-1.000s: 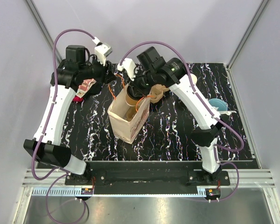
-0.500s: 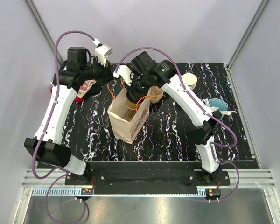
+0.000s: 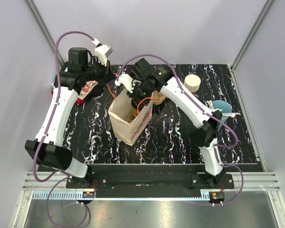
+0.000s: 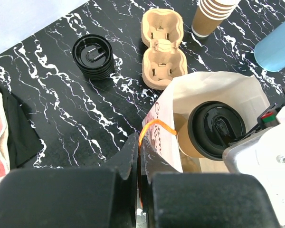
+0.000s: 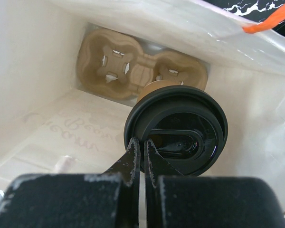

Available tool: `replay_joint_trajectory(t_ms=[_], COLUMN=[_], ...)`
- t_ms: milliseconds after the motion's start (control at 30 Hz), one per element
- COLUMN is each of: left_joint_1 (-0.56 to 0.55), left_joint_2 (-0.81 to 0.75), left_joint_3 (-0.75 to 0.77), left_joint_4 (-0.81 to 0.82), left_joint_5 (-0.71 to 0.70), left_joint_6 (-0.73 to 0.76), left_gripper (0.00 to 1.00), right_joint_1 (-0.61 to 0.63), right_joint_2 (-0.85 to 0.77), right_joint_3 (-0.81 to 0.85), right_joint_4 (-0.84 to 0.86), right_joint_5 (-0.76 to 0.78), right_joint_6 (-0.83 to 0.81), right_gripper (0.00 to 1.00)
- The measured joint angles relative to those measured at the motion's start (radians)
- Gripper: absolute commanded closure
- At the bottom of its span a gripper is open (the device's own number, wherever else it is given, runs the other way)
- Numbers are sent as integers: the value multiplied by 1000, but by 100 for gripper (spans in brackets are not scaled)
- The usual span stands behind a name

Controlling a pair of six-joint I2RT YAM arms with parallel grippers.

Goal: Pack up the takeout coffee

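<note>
The takeout coffee [image 4: 216, 130], a brown paper cup with a black lid [image 5: 180, 130], hangs inside the open paper bag [image 3: 128, 124]. My right gripper [image 5: 143, 141] is shut on the near rim of that lid. A pulp cup carrier [image 5: 133, 71] lies on the bag's floor beneath the cup. My left gripper [image 4: 139, 142] is shut on the bag's orange handle [image 4: 154, 128] at the bag's left edge. In the top view the right gripper [image 3: 135, 97] reaches down into the bag's mouth, and the left gripper [image 3: 114, 78] sits just behind and left of it.
A stack of black lids [image 4: 92, 56] and a second pulp carrier [image 4: 162, 47] lie behind the bag. Stacked lidless paper cups [image 3: 192, 83] and a light blue cup [image 3: 222, 107] stand to the right. A red and white packet [image 3: 88, 89] lies at the left.
My left gripper has closed on the orange handle. The right arm has lowered the coffee further into the bag.
</note>
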Motion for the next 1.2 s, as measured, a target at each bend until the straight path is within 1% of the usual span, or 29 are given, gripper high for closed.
replay_joint_trajectory(t_ms=[633,1200], left_joint_1=[10,14], left_joint_2=[0,-1], left_joint_3=[-34,-58], left_joint_4=[19,28], left_joint_5=[-47,-53], left_joint_6=[-18,-26], left_gripper=[100,100], right_joint_1=[0,-1], right_joint_2=[29,29], right_joint_3=[-67,-110], right_joint_4=[14,90], right_joint_5=[49,68], right_joint_6=[-13,-13], right_gripper=[100,100])
